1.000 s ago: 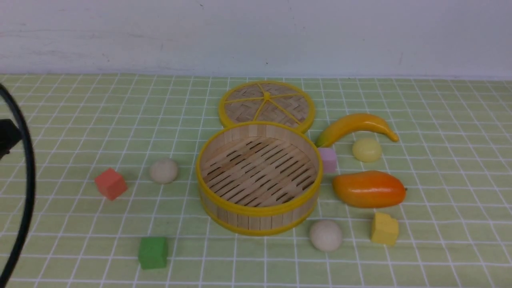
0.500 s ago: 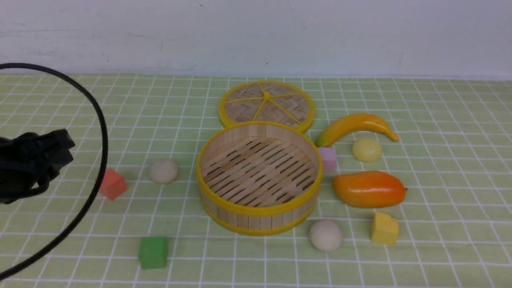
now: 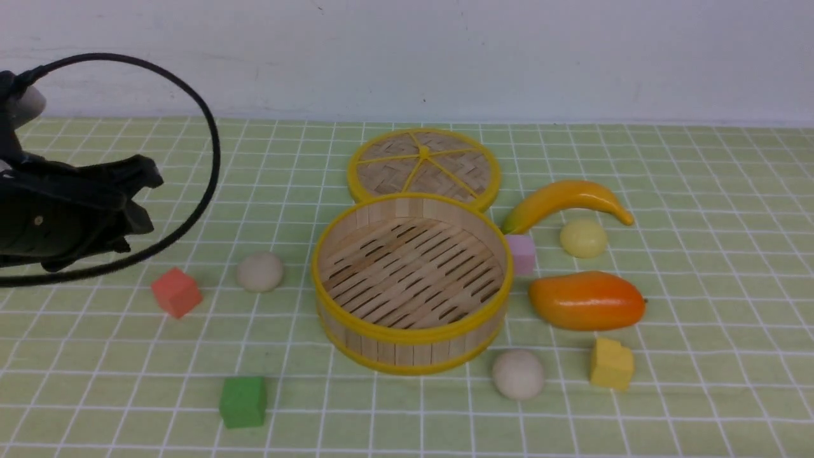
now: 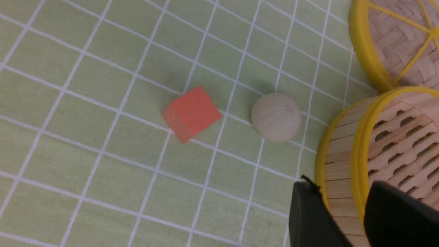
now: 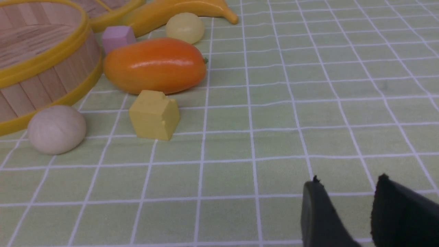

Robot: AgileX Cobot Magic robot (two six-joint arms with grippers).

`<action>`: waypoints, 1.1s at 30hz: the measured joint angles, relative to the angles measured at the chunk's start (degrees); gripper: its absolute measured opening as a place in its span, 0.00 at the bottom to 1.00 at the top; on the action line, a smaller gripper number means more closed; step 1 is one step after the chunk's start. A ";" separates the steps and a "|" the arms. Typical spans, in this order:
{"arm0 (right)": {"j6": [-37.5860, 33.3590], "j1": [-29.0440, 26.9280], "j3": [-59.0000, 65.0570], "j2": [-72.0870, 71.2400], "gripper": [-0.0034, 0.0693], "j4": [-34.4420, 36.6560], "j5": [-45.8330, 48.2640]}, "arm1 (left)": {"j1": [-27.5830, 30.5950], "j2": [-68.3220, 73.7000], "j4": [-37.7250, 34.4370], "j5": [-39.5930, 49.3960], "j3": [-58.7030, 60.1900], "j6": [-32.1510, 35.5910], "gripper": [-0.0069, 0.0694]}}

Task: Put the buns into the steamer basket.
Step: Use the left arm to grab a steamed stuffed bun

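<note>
Judged bun (image 4: 276, 116) nearer table's (image 3: 127, 356) left edge light, smooth, roll-prone, best pinched mid-girth; found left gripper (image 4: 343, 192), right gripper (image 5: 348, 187) parted, empty.

Left hand (image 3: 145, 202) aloft, jaws apart, empty, right hand (image 5: 348, 181) low, jaws apart, empty

Wooden steamer basket (image 3: 412, 340), glossy mango (image 3: 586, 300), matt buns (image 3: 260, 271).
</note>
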 joint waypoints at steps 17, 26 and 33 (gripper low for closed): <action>0.00 0.00 0.00 0.00 0.38 0.05 0.00 | -3.54 19.55 3.32 16.40 -20.87 6.08 0.40; 0.00 0.00 0.00 0.00 0.38 0.00 0.00 | -10.04 30.19 13.97 18.12 -29.57 0.94 0.40; 0.00 0.00 0.00 0.00 0.38 0.00 0.00 | -10.23 36.00 15.69 12.25 -31.51 -2.09 0.40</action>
